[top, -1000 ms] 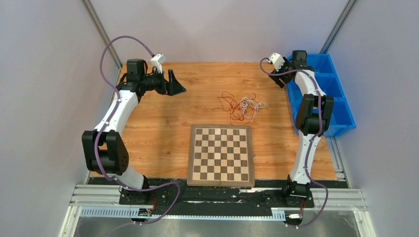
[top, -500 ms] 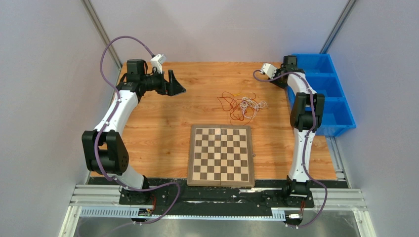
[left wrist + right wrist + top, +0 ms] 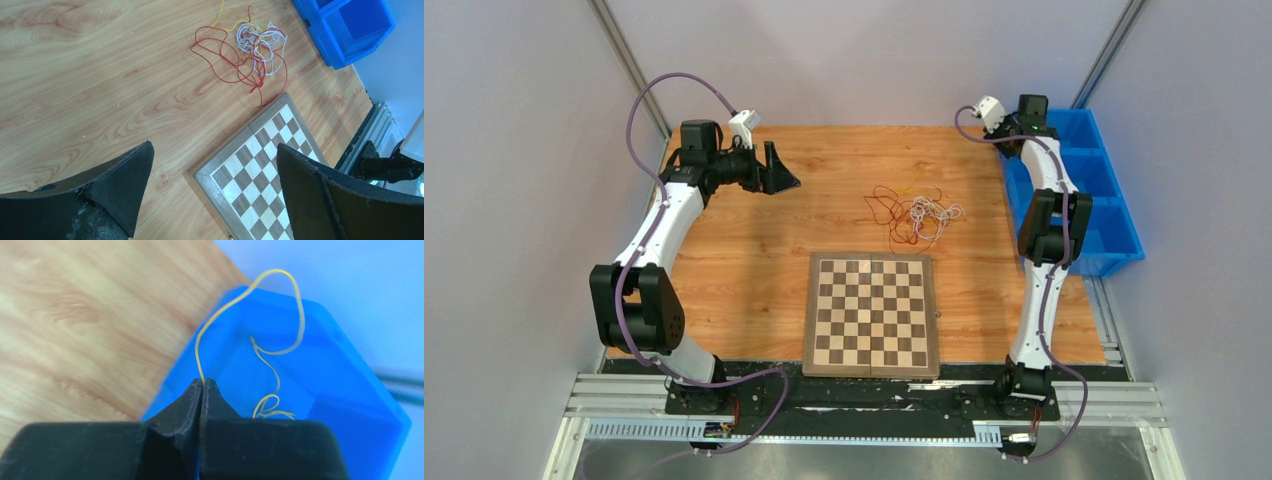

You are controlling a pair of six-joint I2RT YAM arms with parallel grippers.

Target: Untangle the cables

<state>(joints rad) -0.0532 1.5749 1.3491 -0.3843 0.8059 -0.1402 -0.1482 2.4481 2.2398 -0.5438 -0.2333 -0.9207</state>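
The cables [image 3: 914, 212] lie as a small tangle of thin red, white and yellow wires on the wooden table, just beyond the chessboard. The left wrist view shows the cables [image 3: 250, 50] ahead of my left gripper [image 3: 214, 146], which is open, empty and well short of them. My left gripper [image 3: 782, 172] hovers over the back left of the table. My right gripper [image 3: 203, 382] is shut on a single thin yellow wire [image 3: 274, 271], which loops up and curls back down over the blue bin [image 3: 340, 390]. From above, the right arm reaches to the bin's far end and its fingers are hidden.
A chessboard [image 3: 871, 312] lies flat at the table's near middle. The blue bin [image 3: 1094, 190] with several compartments runs along the right edge. Grey walls close in the table on the left, right and back.
My right gripper has closed on the yellow wire. The right wrist swung left over the table's back corner, then back over the bin. The left arm has not moved.
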